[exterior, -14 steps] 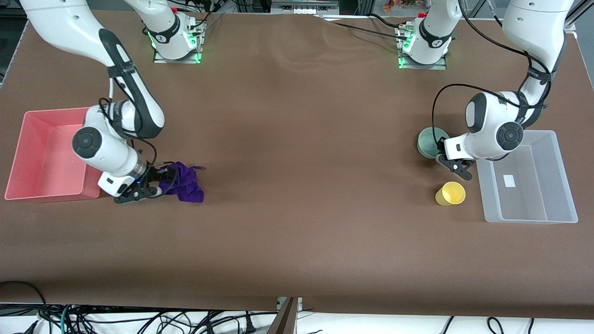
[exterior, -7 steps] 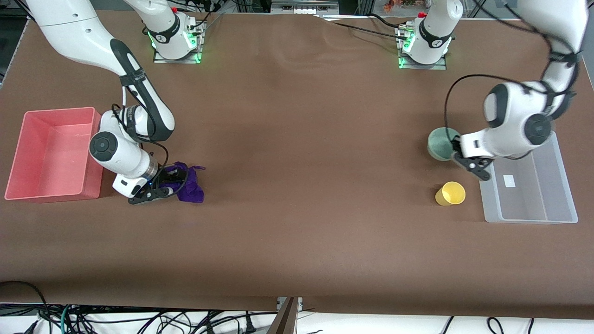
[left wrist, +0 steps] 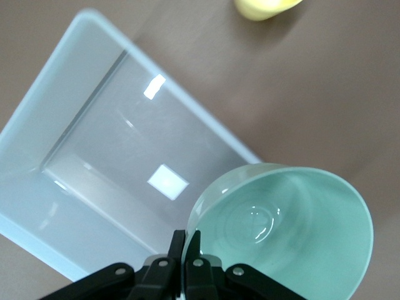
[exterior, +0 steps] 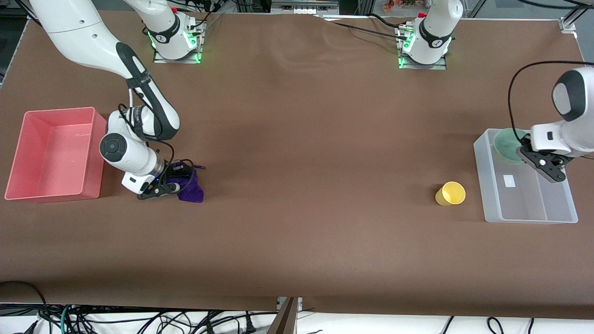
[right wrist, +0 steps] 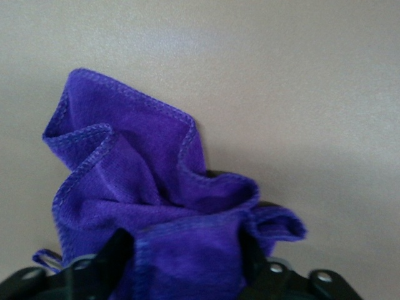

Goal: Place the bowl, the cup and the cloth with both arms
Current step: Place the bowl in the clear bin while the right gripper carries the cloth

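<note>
The pale mint-green bowl (exterior: 507,145) hangs tilted over the clear plastic bin (exterior: 481,160). My left gripper (exterior: 523,150) is shut on the bowl's rim, one finger inside and one outside. In the left wrist view the bowl (left wrist: 281,225) is held by the left gripper (left wrist: 185,240) above the bin (left wrist: 94,162). The yellow cup (exterior: 450,193) lies on the table beside the bin, and its edge shows in the left wrist view (left wrist: 262,6). The purple cloth (exterior: 191,186) lies bunched on the table. My right gripper (exterior: 176,180) is low at it, open, fingers on either side of the cloth (right wrist: 144,187).
A pink bin (exterior: 55,111) stands at the right arm's end of the table, close to the right arm's wrist. The brown table (exterior: 306,162) stretches between the cloth and the cup.
The left arm has lifted the bowl from beside the cup and carried it over the clear bin. The right gripper has pushed a little farther onto the cloth.
</note>
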### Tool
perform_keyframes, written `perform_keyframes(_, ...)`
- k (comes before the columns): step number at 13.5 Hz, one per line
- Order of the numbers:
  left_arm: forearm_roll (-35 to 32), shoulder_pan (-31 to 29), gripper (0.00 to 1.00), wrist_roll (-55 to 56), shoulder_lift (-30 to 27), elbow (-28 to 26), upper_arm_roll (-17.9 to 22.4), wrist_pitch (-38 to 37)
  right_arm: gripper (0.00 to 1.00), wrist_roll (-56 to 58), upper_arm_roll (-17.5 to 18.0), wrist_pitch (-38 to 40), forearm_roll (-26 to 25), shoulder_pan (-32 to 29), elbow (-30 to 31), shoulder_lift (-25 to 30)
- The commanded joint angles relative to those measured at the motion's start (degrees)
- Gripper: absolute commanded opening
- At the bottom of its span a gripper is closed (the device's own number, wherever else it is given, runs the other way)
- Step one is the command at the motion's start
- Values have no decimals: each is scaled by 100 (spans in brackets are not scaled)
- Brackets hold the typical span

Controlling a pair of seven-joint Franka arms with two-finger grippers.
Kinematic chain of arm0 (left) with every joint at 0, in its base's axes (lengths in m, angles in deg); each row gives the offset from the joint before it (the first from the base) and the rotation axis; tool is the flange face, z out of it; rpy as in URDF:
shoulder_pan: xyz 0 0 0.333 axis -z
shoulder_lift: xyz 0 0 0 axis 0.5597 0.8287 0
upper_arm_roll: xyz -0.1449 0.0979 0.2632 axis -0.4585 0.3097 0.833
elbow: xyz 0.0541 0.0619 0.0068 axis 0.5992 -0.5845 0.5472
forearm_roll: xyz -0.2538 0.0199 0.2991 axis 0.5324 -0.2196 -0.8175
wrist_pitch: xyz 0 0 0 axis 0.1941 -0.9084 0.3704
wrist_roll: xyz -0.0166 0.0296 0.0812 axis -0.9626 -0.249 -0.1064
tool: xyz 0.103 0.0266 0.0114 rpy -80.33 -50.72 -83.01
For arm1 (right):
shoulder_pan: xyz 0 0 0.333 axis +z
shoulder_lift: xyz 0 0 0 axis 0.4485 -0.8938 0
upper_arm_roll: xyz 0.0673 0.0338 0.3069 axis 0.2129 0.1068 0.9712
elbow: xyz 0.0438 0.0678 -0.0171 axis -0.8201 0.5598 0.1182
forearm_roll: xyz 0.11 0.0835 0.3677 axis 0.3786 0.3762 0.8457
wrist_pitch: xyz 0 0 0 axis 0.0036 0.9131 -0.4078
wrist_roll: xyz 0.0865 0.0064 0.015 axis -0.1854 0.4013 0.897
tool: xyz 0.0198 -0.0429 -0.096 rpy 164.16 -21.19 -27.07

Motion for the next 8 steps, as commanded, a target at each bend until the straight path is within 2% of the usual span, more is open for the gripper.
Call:
perform_keyframes(1,-64,-186,0,-226,828,151,50,934,0,31,0,-30,77,38,21,88)
perform_keyframes(3,-55,-231,0,-191,979,143,50,1385,0,76,-9,319,77,21,-197,193)
perform_keyframes(4,-46,-213,36,-121,989,99,42,1386,0,84,-26,783,77,3,-486,263)
perform_keyframes(5,-46,-204,99,-33,997,64,42,1378,0,93,-44,1432,68,-6,-898,342)
perform_keyframes(7,-46,-187,100,-24,884,55,42,1308,0,276,-149,3012,42,-76,-1855,553)
perform_keyframes(8,-46,-187,100,-24,622,72,15,1090,0,548,-324,3838,42,-102,-2339,606)
